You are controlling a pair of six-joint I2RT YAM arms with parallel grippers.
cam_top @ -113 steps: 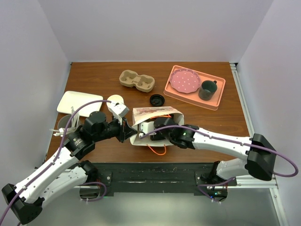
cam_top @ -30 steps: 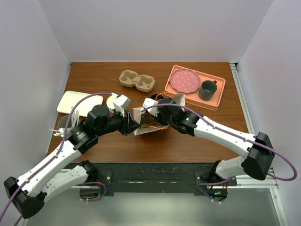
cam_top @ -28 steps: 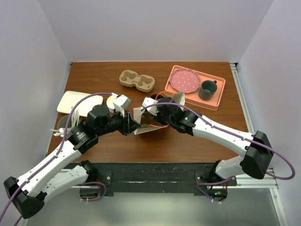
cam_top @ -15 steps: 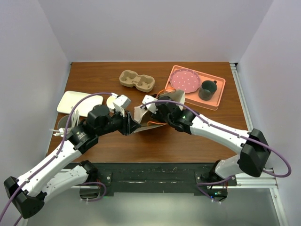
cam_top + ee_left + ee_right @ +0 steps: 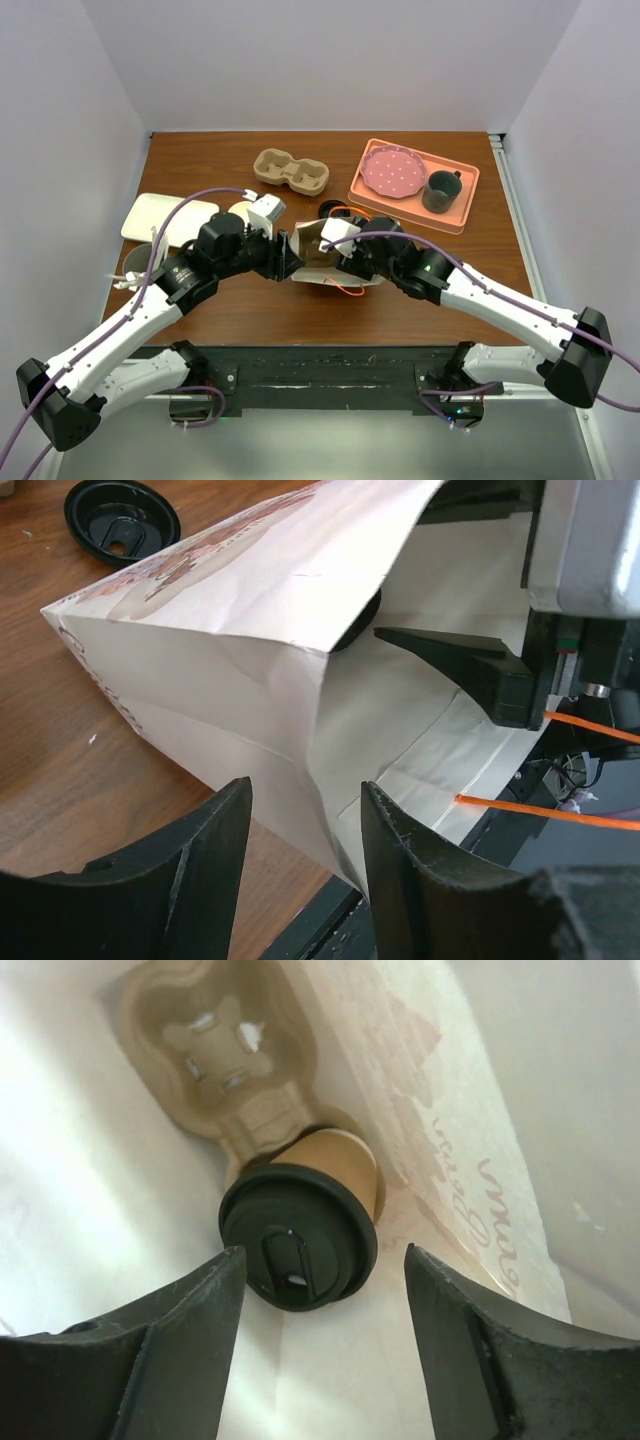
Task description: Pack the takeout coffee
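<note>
Only the L jaws are wider vs a sec ago. Your R gripper (image 5: 320, 1260), inside the bag (image 5: 230, 610), now stands spread clear of the takeout coffee (image 5: 298, 1237), which sits in a pulp carrier (image 5: 215, 1030). L gripper (image 5: 305, 790) is slack round the bag edge. Coffee's packed, I'd say; withdraw.

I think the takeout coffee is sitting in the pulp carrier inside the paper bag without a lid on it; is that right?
Not quite. The takeout coffee does sit in the pulp carrier inside the paper bag, but it has its black lid on. The right wrist view shows this.
</note>
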